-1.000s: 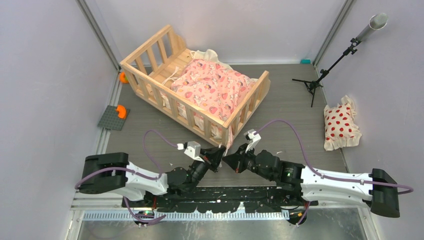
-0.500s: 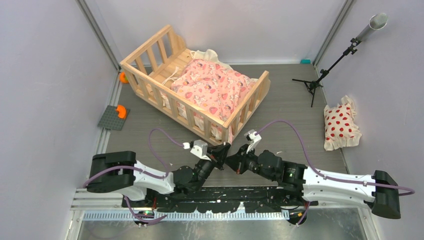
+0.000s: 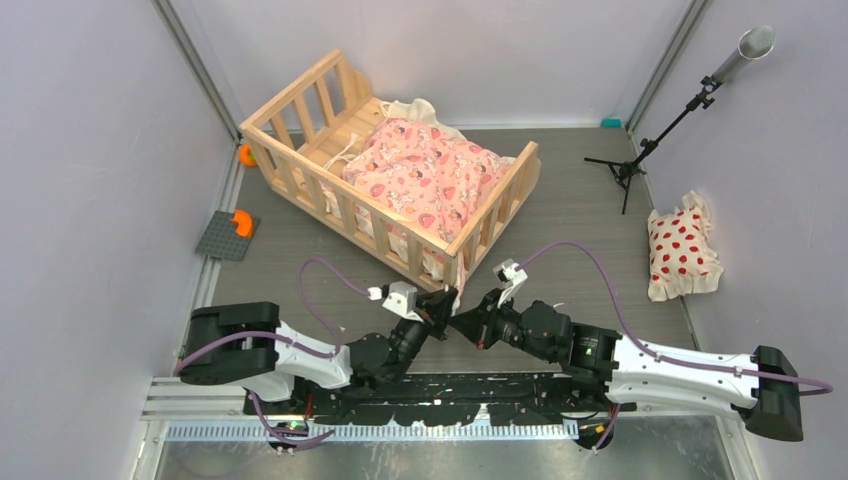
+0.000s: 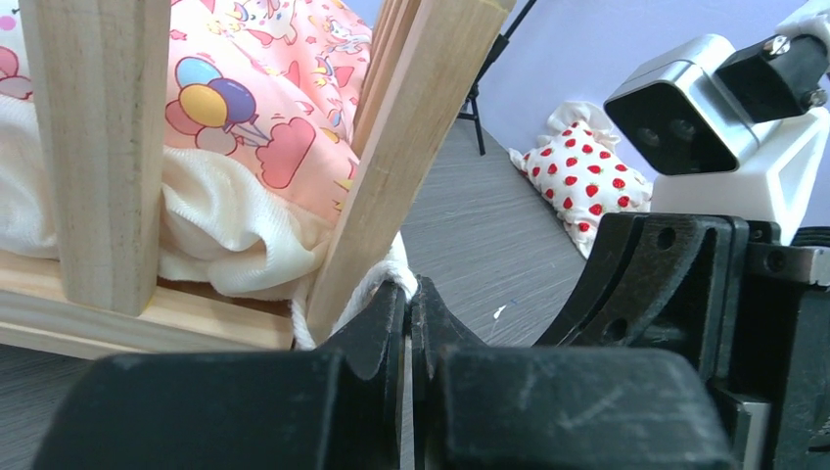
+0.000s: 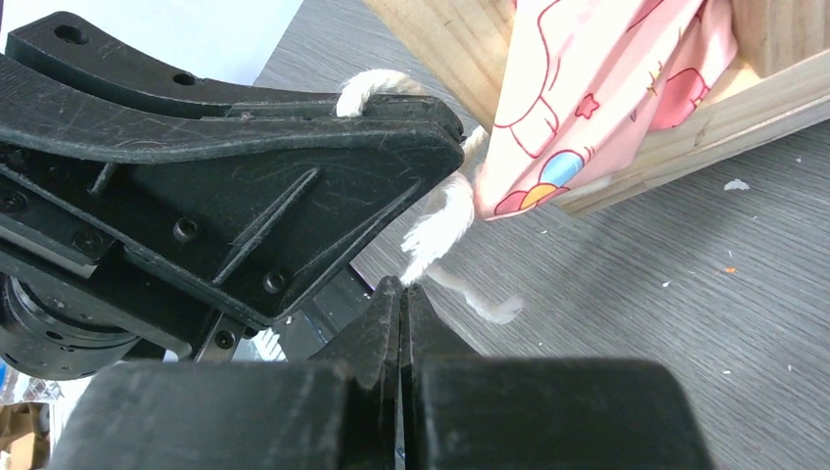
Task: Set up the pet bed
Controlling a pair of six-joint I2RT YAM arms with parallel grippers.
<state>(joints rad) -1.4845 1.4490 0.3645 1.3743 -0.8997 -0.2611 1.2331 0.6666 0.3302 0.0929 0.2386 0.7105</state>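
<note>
- Top external view: the pet bed (image 3: 300, 100) stands at an angle on the far-left part of the grey table (image 3: 560, 200) — its near corner post points at the two arms.
- A pink cushion (image 3: 430, 175) fills the end of the bed nearer the arms; the far end shows bare planks.
- The left gripper (image 3: 443, 312) and the right gripper (image 3: 462, 322) meet almost tip to tip just below that corner post.
- Left wrist view: the left gripper's jaws are pressed together on a cream tie (image 4: 391, 282), right against the foot of the corner post (image 4: 421, 127).
- Right wrist view: the right gripper's jaws are closed tight, and the tie's frayed end reaches down to their tips — whether it is pinched there I cannot tell.
- A white pillow with red dots (image 3: 683, 250) lies well apart by the right wall, near a black tripod stand (image 3: 640, 150).
</note>
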